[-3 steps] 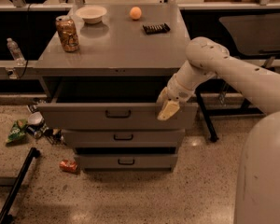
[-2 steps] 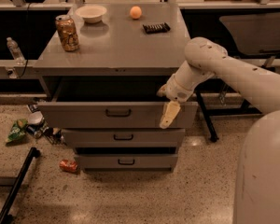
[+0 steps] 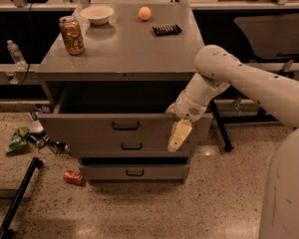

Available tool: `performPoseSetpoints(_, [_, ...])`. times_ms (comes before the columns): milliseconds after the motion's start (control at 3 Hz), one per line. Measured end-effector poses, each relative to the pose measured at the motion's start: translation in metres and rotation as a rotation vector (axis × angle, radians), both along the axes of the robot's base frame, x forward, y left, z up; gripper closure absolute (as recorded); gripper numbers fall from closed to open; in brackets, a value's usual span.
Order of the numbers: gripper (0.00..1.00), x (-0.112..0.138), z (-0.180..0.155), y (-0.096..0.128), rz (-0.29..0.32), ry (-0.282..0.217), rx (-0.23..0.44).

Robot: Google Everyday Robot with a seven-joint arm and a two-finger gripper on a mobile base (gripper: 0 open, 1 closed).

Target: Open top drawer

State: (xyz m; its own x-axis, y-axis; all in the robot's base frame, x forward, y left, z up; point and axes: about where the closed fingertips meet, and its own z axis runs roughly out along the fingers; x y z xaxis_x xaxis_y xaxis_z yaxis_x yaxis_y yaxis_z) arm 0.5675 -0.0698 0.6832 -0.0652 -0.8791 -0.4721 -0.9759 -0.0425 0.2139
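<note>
The top drawer (image 3: 89,128) is a grey metal drawer with a small dark centre pull handle (image 3: 125,126). It stands pulled out from the grey cabinet (image 3: 124,54), and its dark inside shows behind the front panel. My gripper (image 3: 178,137) hangs pointing down in front of the right end of the drawer's front panel, apart from the handle. My white arm (image 3: 239,78) reaches in from the right. Two shorter drawers, the middle one (image 3: 154,148) and the bottom one (image 3: 159,172), sit below and are shut.
On the cabinet top stand a drink can (image 3: 71,35), a white bowl (image 3: 97,14), an orange (image 3: 144,13) and a dark flat object (image 3: 167,30). Litter lies on the floor at left: a green bag (image 3: 19,138) and a red can (image 3: 73,177). A black pole (image 3: 17,198) lies at lower left.
My gripper has moved level, staying by the right end of the drawer's front panel. The drawer stands open throughout.
</note>
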Motion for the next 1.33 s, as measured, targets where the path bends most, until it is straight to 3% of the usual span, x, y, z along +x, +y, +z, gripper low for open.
performPoseSetpoints(333, [0.49,-0.010,0.003,0.001,0.003,0.025,0.003])
performPoseSetpoints(667, [0.50,-0.010,0.009,0.001,0.003,0.025,0.003])
performPoseSetpoints(1000, [0.26,-0.010,0.009,0.001,0.003,0.025,0.003])
performPoseSetpoints(1333, [0.03,-0.003,0.038,-0.006,-0.027,-0.072,-0.019])
